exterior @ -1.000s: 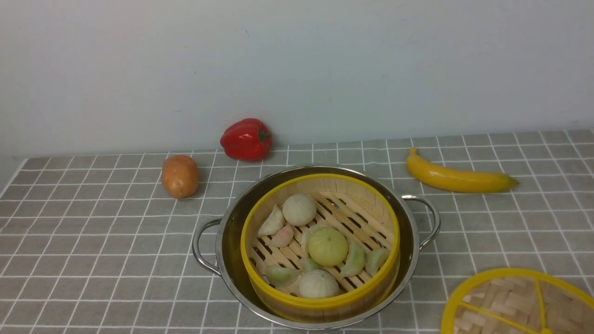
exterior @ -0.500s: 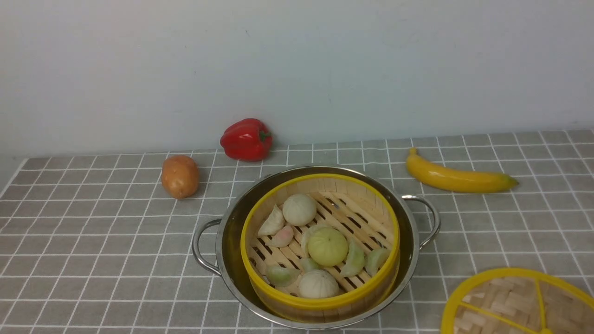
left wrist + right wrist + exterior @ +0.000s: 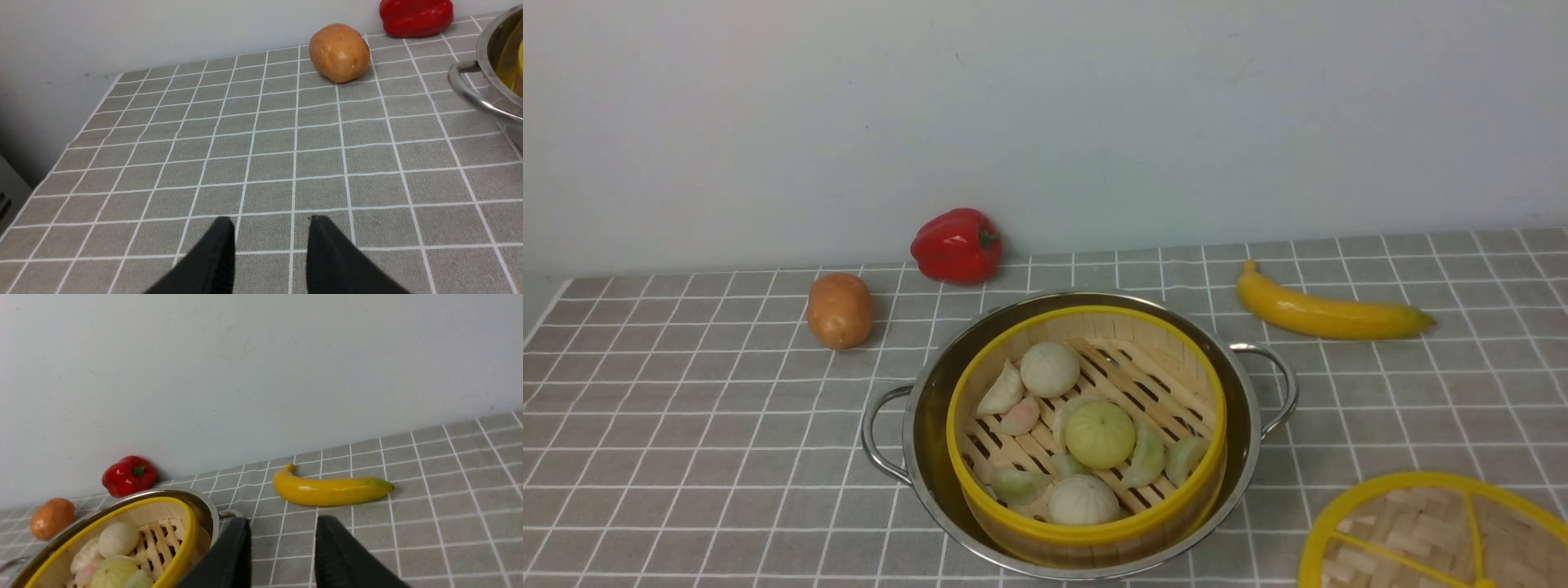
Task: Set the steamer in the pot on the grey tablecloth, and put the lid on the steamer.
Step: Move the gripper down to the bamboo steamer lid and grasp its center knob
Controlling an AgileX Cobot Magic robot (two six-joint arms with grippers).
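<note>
Steamer (image 3: 1094, 532): sits upright inside the pot, its yellow rim standing above the steel rim; the top is uncovered, with pale buns and dumplings (image 3: 1099, 433) on the slatted floor.
Pot (image 3: 929, 425): rests on the grey tablecloth (image 3: 686, 425), near the middle of the front view, one looped handle to each side; the gap to the steamer is wider on the robot's left.
Lid (image 3: 1413, 527): lies flat on the cloth to the robot's right of the pot, near the front and apart from it, partly cut off by the picture's edge.
Left gripper (image 3: 271, 219): above bare cloth, well apart from the pot handle; its black fingers (image 3: 220, 253) are spread with only cloth showing between them.
Right gripper (image 3: 282, 519): high above the table, well apart from the pot, facing the banana (image 3: 1327, 314); its fingers (image 3: 335, 555) are spread and hold nothing.
Other items: red pepper (image 3: 956, 245) by the wall, potato (image 3: 839, 310) to its left; both lie beyond the pot.
</note>
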